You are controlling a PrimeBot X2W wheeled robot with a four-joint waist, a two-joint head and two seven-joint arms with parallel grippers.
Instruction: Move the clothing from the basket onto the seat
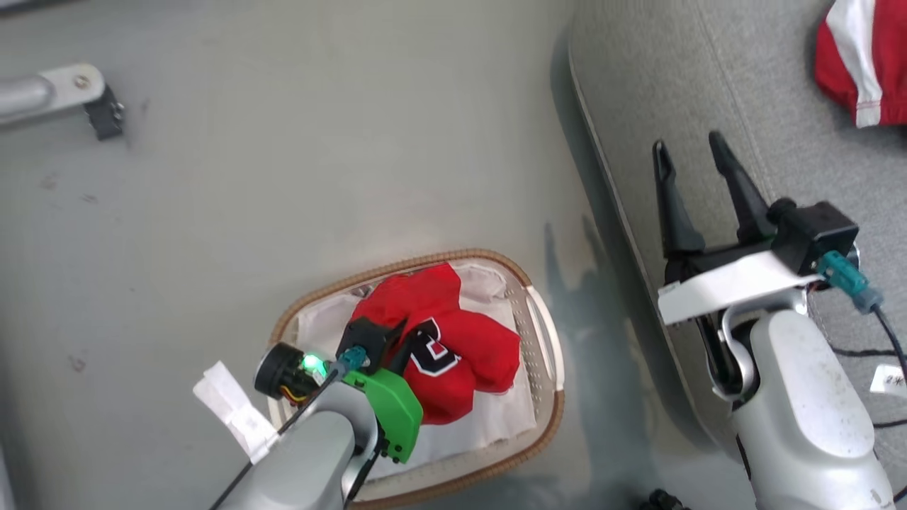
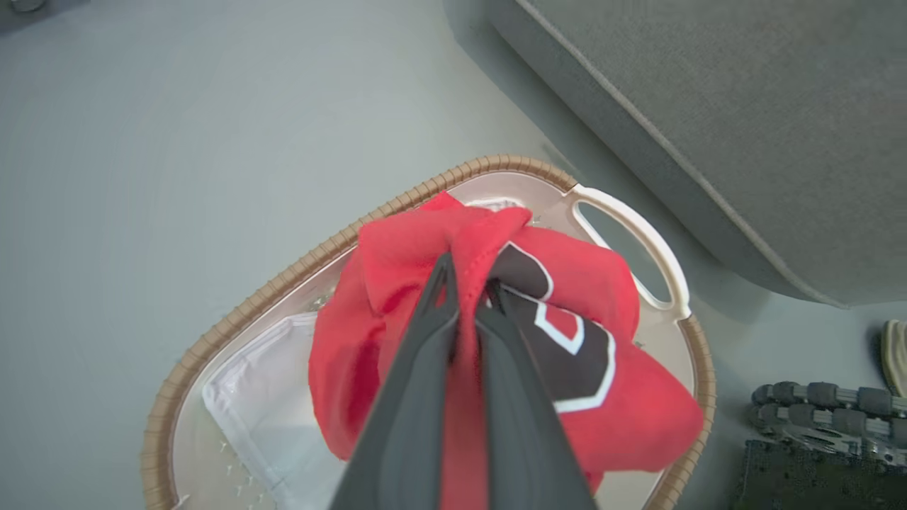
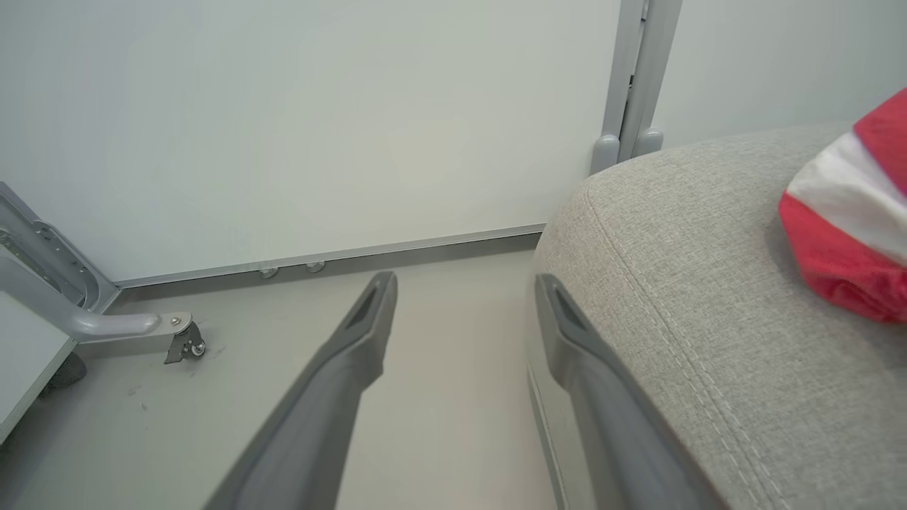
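Note:
The red jersey (image 2: 623,418) with a black-and-white number lies bunched in the basket (image 2: 234,319), on its white lining (image 2: 262,404). My left gripper (image 2: 468,280) is shut on a raised fold of the jersey near its top. In the head view my left wrist (image 1: 375,397) covers the near left part of the basket (image 1: 545,333) and part of the jersey (image 1: 482,347). The red shorts (image 1: 861,64) with a white stripe lie on the grey seat (image 1: 708,85). My right gripper (image 1: 691,152) stands open over the seat's left edge, holding nothing, well short of the shorts (image 3: 850,234).
The basket stands on the pale floor just left of the seat (image 2: 708,106). A metal leg with a caster (image 1: 64,92) is at the far left. A dark ribbed part (image 2: 822,418) sits right of the basket. Cables (image 1: 875,354) trail on the seat by my right arm.

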